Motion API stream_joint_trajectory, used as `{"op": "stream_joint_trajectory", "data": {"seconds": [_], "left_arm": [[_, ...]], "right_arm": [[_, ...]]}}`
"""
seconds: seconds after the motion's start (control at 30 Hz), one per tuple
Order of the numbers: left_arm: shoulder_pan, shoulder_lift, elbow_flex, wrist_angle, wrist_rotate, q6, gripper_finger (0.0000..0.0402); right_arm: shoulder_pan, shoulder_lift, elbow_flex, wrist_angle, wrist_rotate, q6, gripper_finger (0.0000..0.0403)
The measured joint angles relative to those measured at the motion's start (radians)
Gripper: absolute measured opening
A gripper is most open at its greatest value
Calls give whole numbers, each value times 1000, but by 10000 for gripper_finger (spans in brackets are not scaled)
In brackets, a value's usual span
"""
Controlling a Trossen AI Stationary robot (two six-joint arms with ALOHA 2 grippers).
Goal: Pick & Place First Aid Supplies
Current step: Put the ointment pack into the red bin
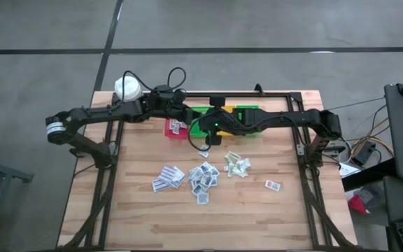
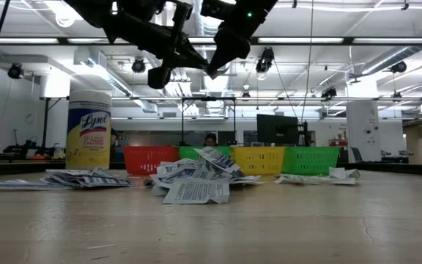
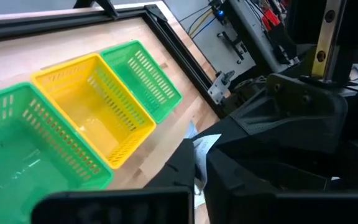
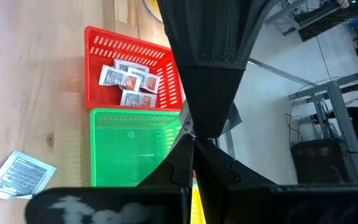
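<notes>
While most of the first aid supplies lie loose on the tabletop (image 1: 138, 217), the job looks to be partway through its sorting stage. Both dark arms reach in over the far middle, the left arm (image 1: 96, 115) from the left and the right arm (image 1: 285, 119) from the right, and they meet above a row of plastic bins along the far edge. The row runs red bin (image 4: 98, 37), green bin (image 4: 135, 155), yellow bin (image 3: 92, 106) and a second green one. A yellow bottle (image 2: 88, 128) stands at the far left.

The left gripper (image 1: 185, 114) hangs high over the first green bin with its jaws closed narrow. A white scrap (image 3: 197, 146) shows at its fingertips. I cannot tell whether it is pinched there yet. The right gripper (image 1: 213, 134) is just beside it over the first green bin, jaws pressed together, with that white packet held at its tips.

A few sachets (image 4: 129, 81) rest in the red bin. The main heap of sachets (image 1: 203, 175) sits mid-tabletop, with smaller clusters left and right of it and a lone sachet (image 1: 273, 185) farther right.

As I judge it, the next move calls for an arm to come down to the heap, spread its jaws and take one flat packet off the overlapping pile.
</notes>
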State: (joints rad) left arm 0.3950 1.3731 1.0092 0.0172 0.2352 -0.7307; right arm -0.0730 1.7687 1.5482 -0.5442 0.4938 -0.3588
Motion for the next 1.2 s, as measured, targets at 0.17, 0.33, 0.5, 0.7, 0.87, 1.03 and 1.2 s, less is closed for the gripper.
{"op": "stream_joint_trajectory", "data": {"seconds": [0.17,0.33,0.5,0.7,0.87,1.03,1.2], "left_arm": [[2,0,0,0,0,15,3],[2,0,0,-5,-17,22,1],[0,1,0,-15,-36,45,1],[9,-1,2,-36,-175,75,0],[29,-1,2,-95,-167,87,0],[50,-1,2,-251,-250,100,0],[61,-1,1,-364,-336,118,0]], "right_arm": [[3,0,0,0,0,22,8],[2,0,0,-1,-2,109,8],[2,-5,3,-52,-43,164,8],[2,-9,-2,-188,-94,213,8],[0,-17,1,-257,-106,266,8],[-2,-18,0,-379,-106,308,8],[-7,-20,-12,-443,-104,354,8]]}}
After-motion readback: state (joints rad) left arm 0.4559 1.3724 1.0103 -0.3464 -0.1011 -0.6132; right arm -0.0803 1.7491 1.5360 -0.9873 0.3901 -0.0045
